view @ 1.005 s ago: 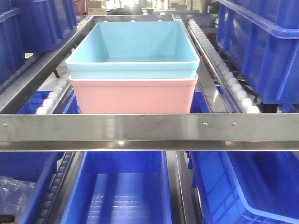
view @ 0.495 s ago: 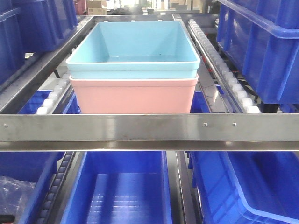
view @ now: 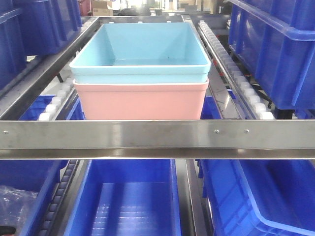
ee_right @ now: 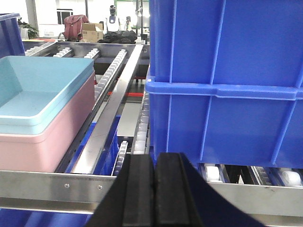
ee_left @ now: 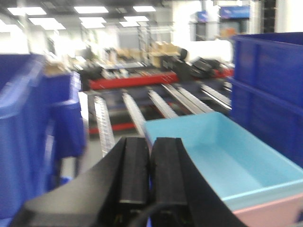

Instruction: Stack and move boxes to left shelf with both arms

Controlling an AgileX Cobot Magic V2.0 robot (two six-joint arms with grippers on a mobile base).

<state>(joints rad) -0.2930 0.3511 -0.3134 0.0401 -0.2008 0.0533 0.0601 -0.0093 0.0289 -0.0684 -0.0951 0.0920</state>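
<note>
The light blue tub (view: 141, 49) sits nested in the salmon pink tub (view: 141, 101), both matte with rounded rims, resting on the steel flow rack (view: 157, 135) just behind its front bar. Only the wrist views show the left gripper (ee_left: 150, 165) and right gripper (ee_right: 155, 189), each with jaws pressed together, holding nothing, beside the stack.

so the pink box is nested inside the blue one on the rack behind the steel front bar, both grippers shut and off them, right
Not quite: the order is reversed. The front view shows the blue box nested in the pink box, behind the steel front bar. The left gripper and right gripper are indeed shut and off the boxes.
</note>
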